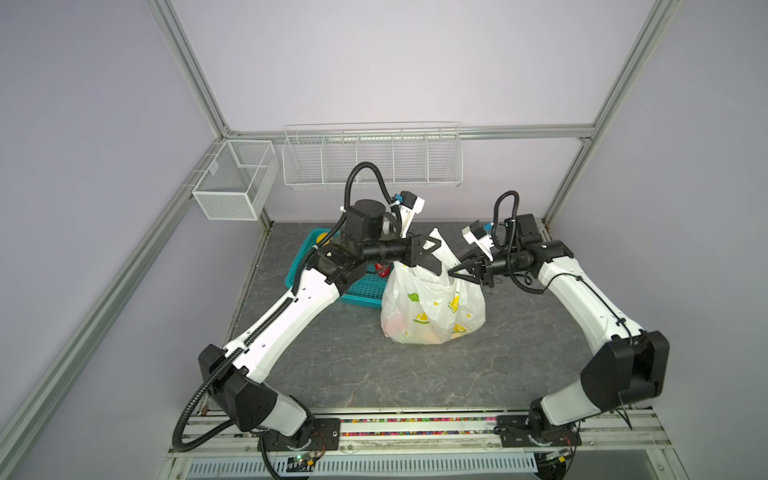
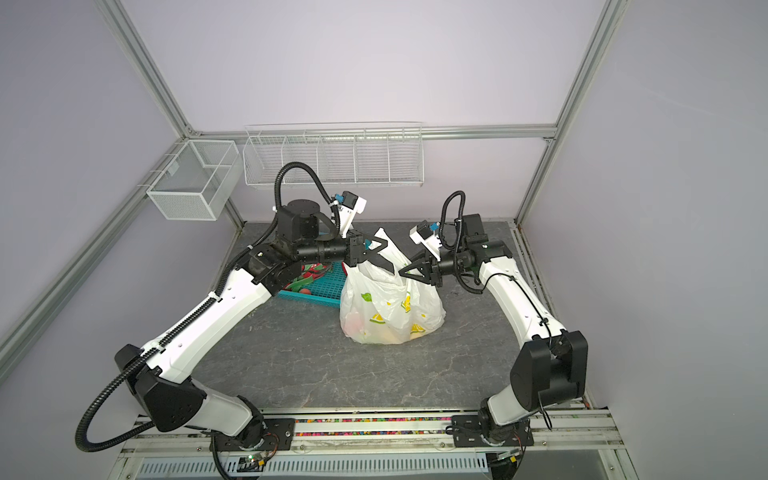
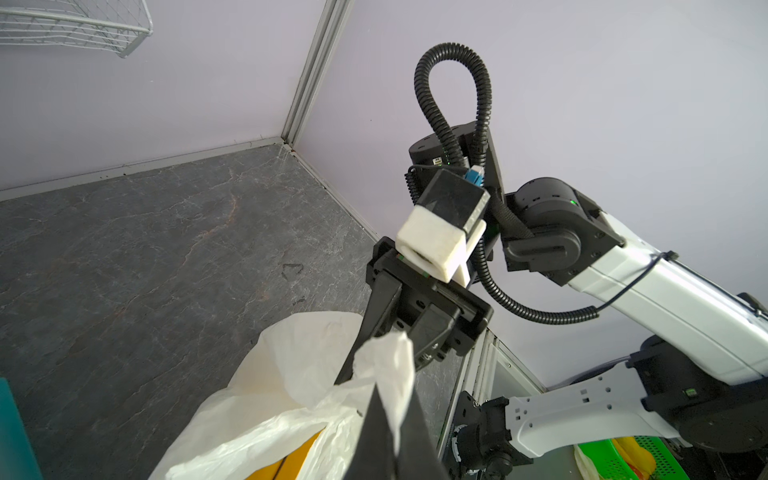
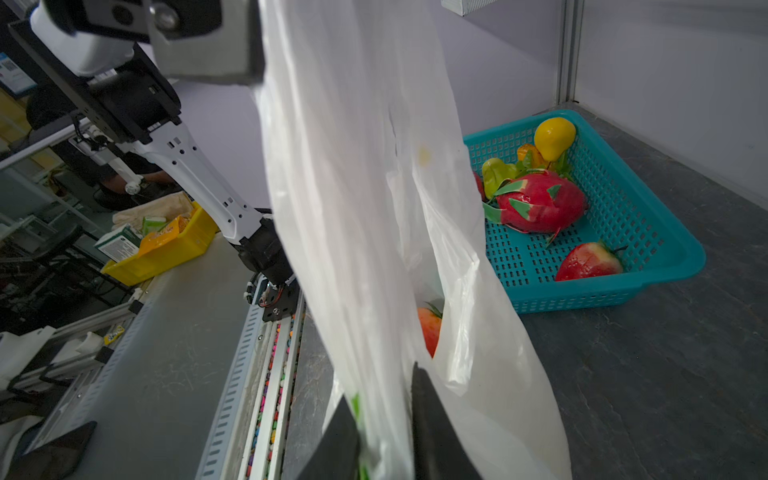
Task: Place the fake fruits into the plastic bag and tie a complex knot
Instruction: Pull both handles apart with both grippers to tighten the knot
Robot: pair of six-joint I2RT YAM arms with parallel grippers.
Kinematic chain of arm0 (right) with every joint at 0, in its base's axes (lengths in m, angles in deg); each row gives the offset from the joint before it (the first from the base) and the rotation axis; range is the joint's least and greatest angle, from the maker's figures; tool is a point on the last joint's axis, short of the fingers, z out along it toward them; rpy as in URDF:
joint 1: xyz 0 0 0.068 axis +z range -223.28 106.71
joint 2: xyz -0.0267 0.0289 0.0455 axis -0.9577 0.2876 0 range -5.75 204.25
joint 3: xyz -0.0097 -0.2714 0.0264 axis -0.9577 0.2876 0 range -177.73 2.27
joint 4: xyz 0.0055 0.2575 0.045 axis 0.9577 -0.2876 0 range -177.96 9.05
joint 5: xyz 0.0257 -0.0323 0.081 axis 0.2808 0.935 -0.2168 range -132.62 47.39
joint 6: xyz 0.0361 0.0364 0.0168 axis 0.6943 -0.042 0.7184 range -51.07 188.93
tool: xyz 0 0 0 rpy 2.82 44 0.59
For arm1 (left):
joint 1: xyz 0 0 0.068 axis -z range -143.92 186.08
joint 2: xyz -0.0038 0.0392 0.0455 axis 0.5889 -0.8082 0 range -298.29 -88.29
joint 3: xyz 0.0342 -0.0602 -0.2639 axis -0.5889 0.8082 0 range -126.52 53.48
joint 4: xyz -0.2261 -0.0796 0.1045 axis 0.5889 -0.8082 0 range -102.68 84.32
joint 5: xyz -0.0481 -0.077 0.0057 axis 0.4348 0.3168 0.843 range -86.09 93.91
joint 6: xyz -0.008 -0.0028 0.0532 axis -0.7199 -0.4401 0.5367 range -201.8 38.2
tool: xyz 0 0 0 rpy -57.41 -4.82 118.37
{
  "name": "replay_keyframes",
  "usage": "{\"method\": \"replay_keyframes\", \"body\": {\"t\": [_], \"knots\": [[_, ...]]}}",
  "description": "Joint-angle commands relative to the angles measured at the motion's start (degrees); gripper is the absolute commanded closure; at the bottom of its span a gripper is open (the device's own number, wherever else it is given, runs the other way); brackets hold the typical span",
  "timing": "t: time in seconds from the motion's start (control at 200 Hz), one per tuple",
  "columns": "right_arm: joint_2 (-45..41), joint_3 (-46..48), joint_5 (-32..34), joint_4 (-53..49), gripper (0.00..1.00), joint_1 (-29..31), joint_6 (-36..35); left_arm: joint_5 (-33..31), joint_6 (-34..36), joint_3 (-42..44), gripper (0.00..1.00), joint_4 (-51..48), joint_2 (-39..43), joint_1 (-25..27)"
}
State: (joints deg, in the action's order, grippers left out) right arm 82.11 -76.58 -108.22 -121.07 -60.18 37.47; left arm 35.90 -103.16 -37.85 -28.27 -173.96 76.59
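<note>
Several fake fruits are already in the plastic bag. One red piece shows through the mouth just beyond the right jaws. Pale pink and yellow shapes show through the film at the bottom, well below both sets of jaws.

Not loaded: a dragon fruit, a strawberry, a yellow piece and a green piece lie in the teal basket. The basket is past the bag from the right jaws and beneath the left wrist.

Left gripper: jaws pressed together, pinching a strip of the bag's upper edge and holding it up. The bag body hangs from them down to the table.

Right gripper: just beside the left jaws, at the opposite side of the bag mouth. Its jaws are drawn nearly together with bag film between them, which I read as a pinch on the bag. How firm the hold is cannot be told.

No knot is visible anywhere between or below the jaws. The handles look untwisted, and the mouth is open enough to see in.

Judgement: loading is partly done, four or so pieces short. If the basket pieces are meant to go in, that comes first. All of the tying is left, from gathering and crossing the straps to cinching them.
</note>
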Motion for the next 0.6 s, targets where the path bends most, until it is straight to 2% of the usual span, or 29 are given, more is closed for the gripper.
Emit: {"method": "replay_keyframes", "body": {"t": [0.0, 0.04, 0.155, 0.265, 0.355, 0.485, 0.595], "knots": [[-2.2, 3.3, 2.3, 7.1, 0.90, -0.2, 5.7, -0.1, -0.7, -0.9, 1.00, 1.9, -0.2, -0.3], [-2.9, 4.5, 3.9, 9.6, 0.94, -0.3, 7.8, -0.4, -0.6, -0.5, 1.00, 2.3, 0.0, -0.3], [-4.5, 6.6, 7.5, 13.6, 0.94, -0.3, 11.5, -1.9, 0.3, 0.9, 0.67, 3.4, 1.4, -0.3], [-5.1, 7.2, 9.3, 15.4, 0.94, -0.5, 14.0, -3.6, 2.1, 2.3, 0.48, 3.6, 3.3, -0.3], [-5.6, 7.6, 10.9, 16.6, 0.94, -0.5, 16.0, -3.8, 3.0, 4.4, 0.42, 5.4, 5.4, -0.3], [-6.3, 8.1, 12.4, 18.3, 0.94, -0.8, 19.3, 1.2, 3.9, 8.9, 0.38, 11.0, 8.9, -0.2], [-6.6, 8.0, 13.2, 19.1, 0.94, -0.8, 22.3, 3.0, 6.0, 10.8, 0.34, 12.1, 11.6, -0.2]]}}
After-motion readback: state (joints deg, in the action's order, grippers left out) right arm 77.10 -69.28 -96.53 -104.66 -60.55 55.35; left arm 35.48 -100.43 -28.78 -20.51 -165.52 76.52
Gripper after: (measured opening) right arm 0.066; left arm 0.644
